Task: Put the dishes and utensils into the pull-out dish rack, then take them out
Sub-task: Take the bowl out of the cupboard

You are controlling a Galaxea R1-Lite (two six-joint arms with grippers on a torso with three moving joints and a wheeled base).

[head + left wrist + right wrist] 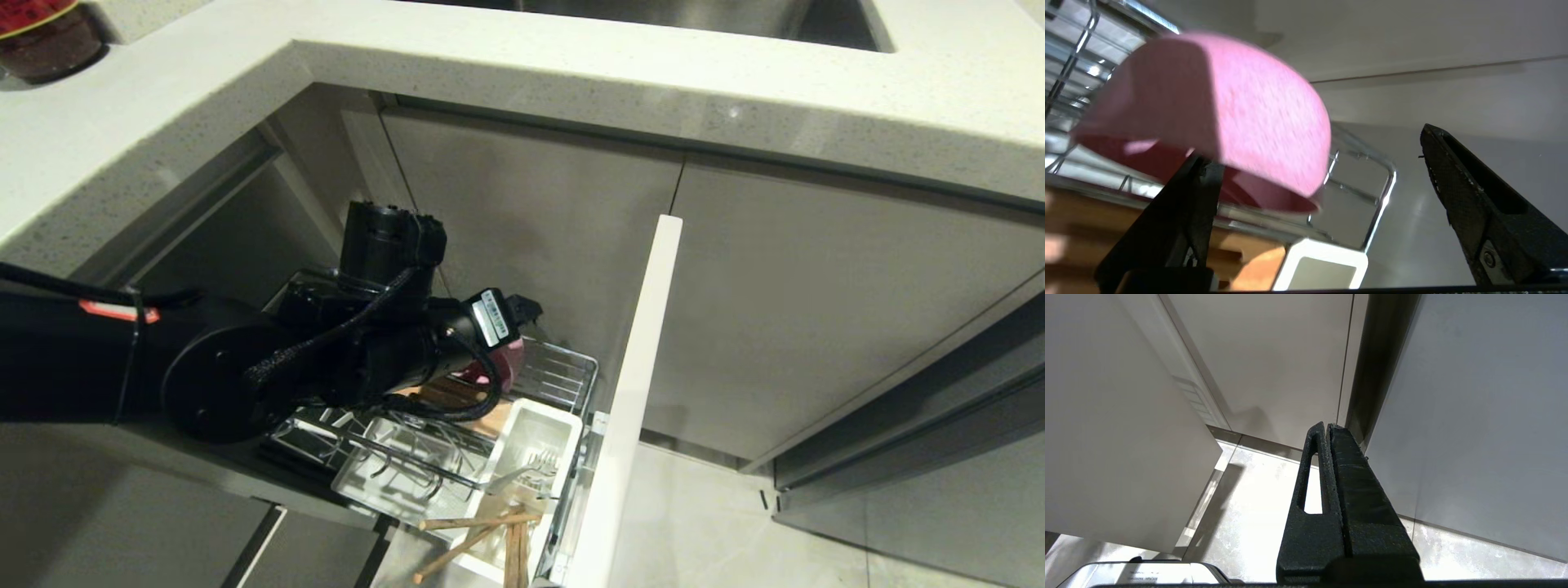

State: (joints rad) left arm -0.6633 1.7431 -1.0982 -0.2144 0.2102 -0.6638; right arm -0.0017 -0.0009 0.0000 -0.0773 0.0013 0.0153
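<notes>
The pull-out dish rack (563, 371) stands drawn out from under the counter, its white panel front (637, 392) to the right. A pink bowl (1229, 110) lies tipped over in the rack's far end, rim down toward the wooden strip (1086, 228). My left gripper (1314, 145) is open right at the bowl. One finger (1180, 220) reaches under the rim, the other finger (1474, 196) stands well clear. In the head view the left arm hides most of the bowl (512, 365). A fork (531, 469) and chopsticks (482, 531) sit in the white utensil cup (535, 429). My right gripper (1327, 426) is shut and empty.
A white countertop (571, 65) overhangs the rack, with a red-lidded jar (45, 37) at its far left and a sink (694, 16) behind. Grey cabinet doors (816, 310) stand to the right. A clear drip tray (384, 478) with prongs lies in the rack's near part.
</notes>
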